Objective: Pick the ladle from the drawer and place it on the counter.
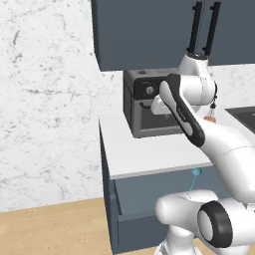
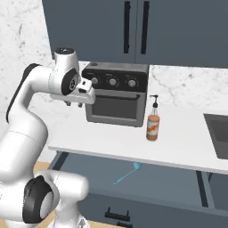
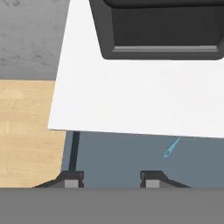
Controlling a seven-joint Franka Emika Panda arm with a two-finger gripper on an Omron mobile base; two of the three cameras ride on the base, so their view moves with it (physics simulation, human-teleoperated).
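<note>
White marbled wall runs behind the kitchen corner, with dark slate-blue upper cabinets (image 2: 133, 31) above and a flat white surface (image 2: 187, 142) topping the base cabinets. On that surface stand a toaster oven (image 2: 116, 93) and, just beside its right front corner, an orange bottle (image 2: 152, 124). Below the surface edge the drawer (image 2: 160, 185) stands pulled open, and the ladle (image 2: 128, 173) lies on its floor, a thin teal thing with its small bowl pointing toward the cabinets and its handle slanting out toward the drawer front. It lies alone, well apart from the drawer walls.

From how things lie, the task looks to be at its start: the ladle is untouched, and the step in hand is the reach toward it. The hand (image 3: 109, 180) hangs high, up at the level of the toaster oven's front and over the drawer's left part, looking straight down. Its fingers (image 3: 152, 179) stand apart with nothing between them, so it is open and empty. In the hand view the ladle sits a little to the right of the fingers and nearer the surface edge.

The next move, I judge, calls for shifting right and a little in toward the surface edge, dropping into the drawer, and turning the wrist so the fingers straddle the thin handle crosswise.
</note>
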